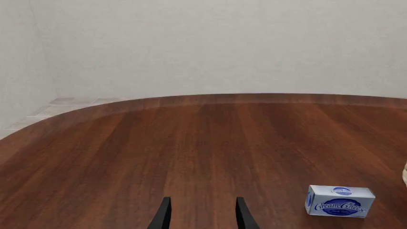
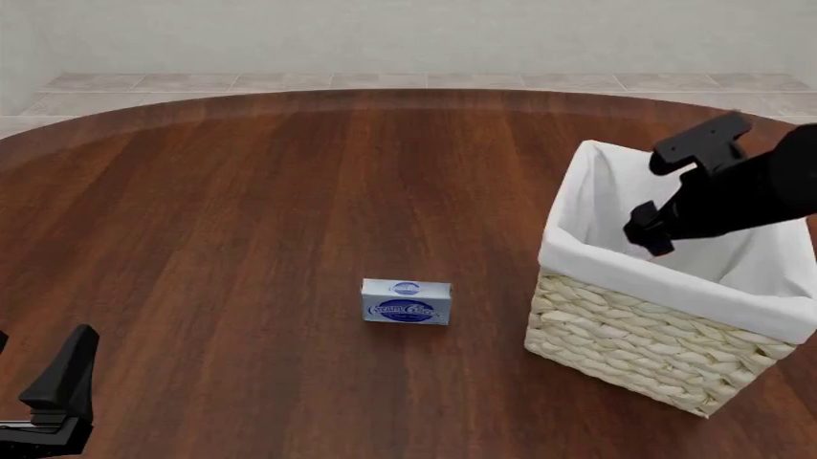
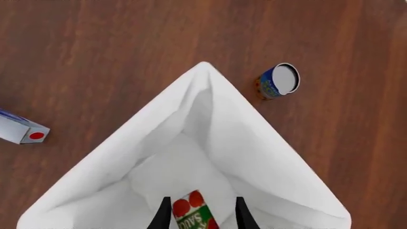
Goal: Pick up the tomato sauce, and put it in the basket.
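Resting low at the table's [image 2: 255, 191] near left corner, fingers spread apart with nothing between them: the left gripper [image 2: 57, 387], seen in its own wrist view as two dark tips [image 1: 164, 214] over bare wood. Lying a little farther in, about midway across, flat and alone: a blue-and-white box [image 2: 406, 301], also caught in the left wrist view toward the near edge. Standing to the right of the box, well apart from it: the basket [image 2: 638, 344], woven walls and white lining folded over the rim. Hanging over the basket's opening: the right gripper [image 2: 651, 234], in the front view hiding whatever sits beneath its fingers. Shown only from the right wrist camera: the tomato sauce [image 3: 196, 212], red label with tomatoes, let go beneath the two open fingers above the white lining, not yet down on the basket's floor. Revealed by that same camera alone, beyond the basket's far corner on the wood: a small blue can [image 3: 278, 81] with a pale top, plus the end of a carton [image 3: 22, 130] with a red dot.
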Controlling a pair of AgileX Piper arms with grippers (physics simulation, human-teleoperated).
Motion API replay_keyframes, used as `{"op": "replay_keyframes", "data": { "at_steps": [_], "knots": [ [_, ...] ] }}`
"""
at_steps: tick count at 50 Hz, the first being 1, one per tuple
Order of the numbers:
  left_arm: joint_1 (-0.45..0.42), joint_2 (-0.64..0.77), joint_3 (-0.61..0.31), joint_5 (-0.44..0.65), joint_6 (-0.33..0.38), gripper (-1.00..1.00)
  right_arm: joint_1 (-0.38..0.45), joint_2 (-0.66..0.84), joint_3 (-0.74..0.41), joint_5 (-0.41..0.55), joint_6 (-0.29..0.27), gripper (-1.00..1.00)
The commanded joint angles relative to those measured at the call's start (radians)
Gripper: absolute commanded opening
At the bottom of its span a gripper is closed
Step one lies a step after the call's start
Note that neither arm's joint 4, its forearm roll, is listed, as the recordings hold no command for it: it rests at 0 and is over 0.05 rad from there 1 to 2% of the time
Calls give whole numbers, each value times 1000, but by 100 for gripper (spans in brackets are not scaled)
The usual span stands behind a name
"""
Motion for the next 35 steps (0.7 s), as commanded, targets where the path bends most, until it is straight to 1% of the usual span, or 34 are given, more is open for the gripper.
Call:
{"op": "replay_keyframes", "data": {
  "at_steps": [1,14,25,35],
  "knots": [
    [0,0,0,0,0,100,-9,-5,-21,16,-12,100],
    [0,0,0,0,0,100,-1,-13,-78,55,-24,100],
    [0,0,0,0,0,100,5,-31,-139,102,-49,100],
    [0,0,0,0,0,100,3,-57,-171,132,-71,100]
  ]
}}
